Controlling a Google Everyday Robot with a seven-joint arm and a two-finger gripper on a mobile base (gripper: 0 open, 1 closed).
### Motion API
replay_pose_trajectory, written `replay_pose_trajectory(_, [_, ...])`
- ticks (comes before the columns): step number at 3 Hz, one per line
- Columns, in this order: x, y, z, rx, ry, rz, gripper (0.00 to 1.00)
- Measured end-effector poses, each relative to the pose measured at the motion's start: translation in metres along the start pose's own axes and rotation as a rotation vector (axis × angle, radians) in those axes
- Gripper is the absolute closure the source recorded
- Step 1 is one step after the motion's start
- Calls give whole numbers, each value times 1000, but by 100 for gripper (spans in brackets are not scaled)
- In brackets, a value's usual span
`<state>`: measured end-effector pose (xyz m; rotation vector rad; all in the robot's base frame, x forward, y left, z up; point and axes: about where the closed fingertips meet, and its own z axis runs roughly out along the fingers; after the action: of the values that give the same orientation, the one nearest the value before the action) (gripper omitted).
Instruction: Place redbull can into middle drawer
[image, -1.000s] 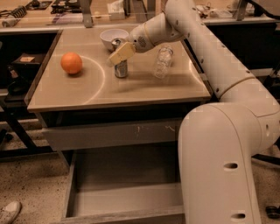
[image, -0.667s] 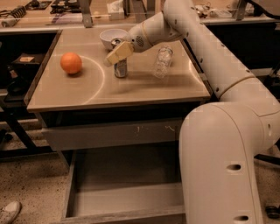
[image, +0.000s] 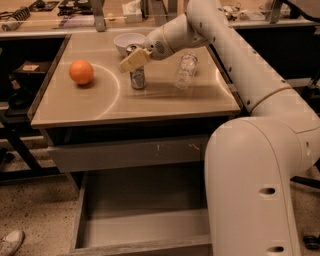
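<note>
While the redbull can stands upright on the tan surface, the gripper sits right at its top, its tan pad across the can's upper front; whether the gripper actually clamps the can or only sits around it, cannot tell. Can is near the middle of the surface, toward the back; silver top partly showing behind the pad. White arm reaches in from the right and crosses over the rear right part of the surface; the robot's big white body fills the lower right of the view and covers the right end of the drawers.

White bowl just behind the can, near the back edge; close to the can, contact unclear. Orange on the left side of the surface, well apart from the can. Clear plastic bottle right of the can, tilted, near it but not touching.

Below the surface, a closed grey drawer front with white scratches; under that, the middle drawer is pulled out toward the camera, low sides, smooth grey floor, nothing seen in the part that shows. Speckled floor to the left; a white shoe at the bottom left corner. Cluttered benches behind the surface; items there too small to name.
</note>
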<state>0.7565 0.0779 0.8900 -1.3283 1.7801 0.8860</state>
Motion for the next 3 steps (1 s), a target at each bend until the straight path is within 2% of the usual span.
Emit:
replay_pose_trajectory(2, [0, 0, 0, 0, 0, 0, 88])
replay_pose_trajectory(3, [-4, 7, -17, 40, 15, -15, 100])
